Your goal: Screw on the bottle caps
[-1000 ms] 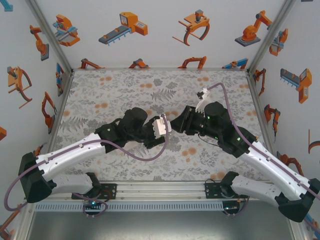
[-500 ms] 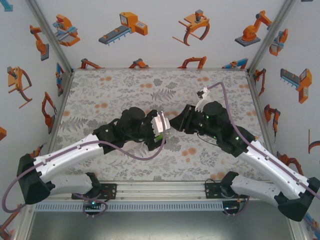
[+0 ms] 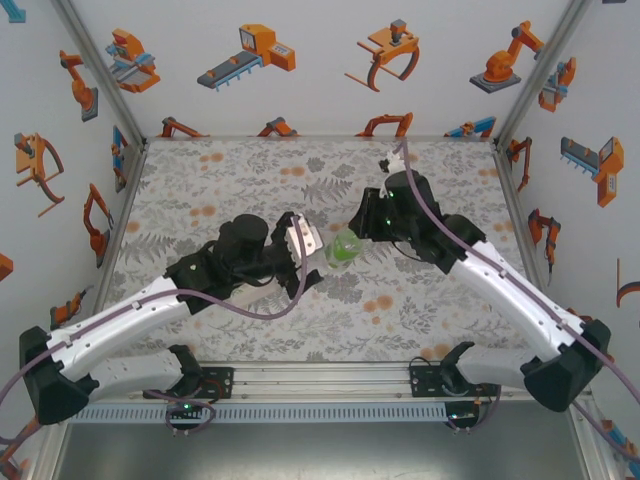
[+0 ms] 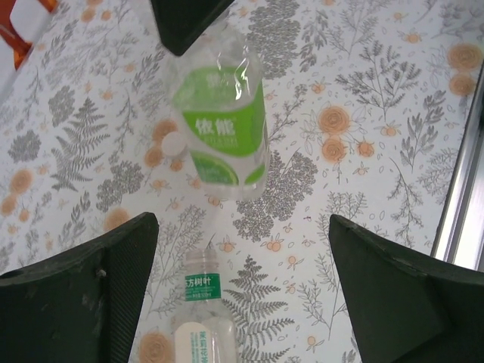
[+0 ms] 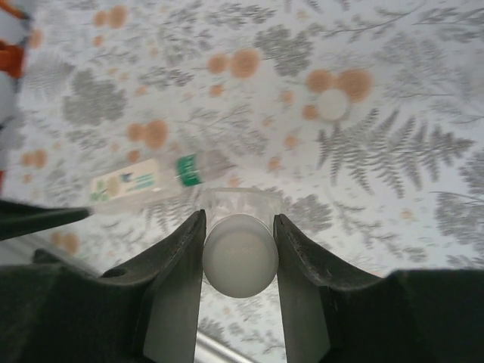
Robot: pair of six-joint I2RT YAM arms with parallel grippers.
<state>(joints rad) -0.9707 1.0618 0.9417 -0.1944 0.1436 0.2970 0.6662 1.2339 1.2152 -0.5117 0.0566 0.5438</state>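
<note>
A clear bottle with a green-and-white label (image 4: 219,128) hangs upright above the table from my right gripper (image 5: 240,253), which is shut on its white cap (image 5: 240,257). From above, this bottle (image 3: 345,247) sits between the two grippers. My left gripper (image 4: 242,302) is open and empty, a little short of the bottle. Under it a second clear bottle (image 4: 200,318) lies on the table with a bare neck; it also shows lying flat (image 5: 144,180) in the right wrist view. A loose white cap (image 4: 174,144) rests on the table beside the hanging bottle.
The floral table (image 3: 230,180) is walled by white panels with a metal frame. A rail (image 4: 461,189) runs along the table's edge to the right of my left gripper. The same loose cap (image 5: 331,104) lies further off on the cloth.
My left gripper has opened, let go of the labelled bottle and risen a little. The right arm has swung away and slightly down, and now carries the bottle alone by its cap.
</note>
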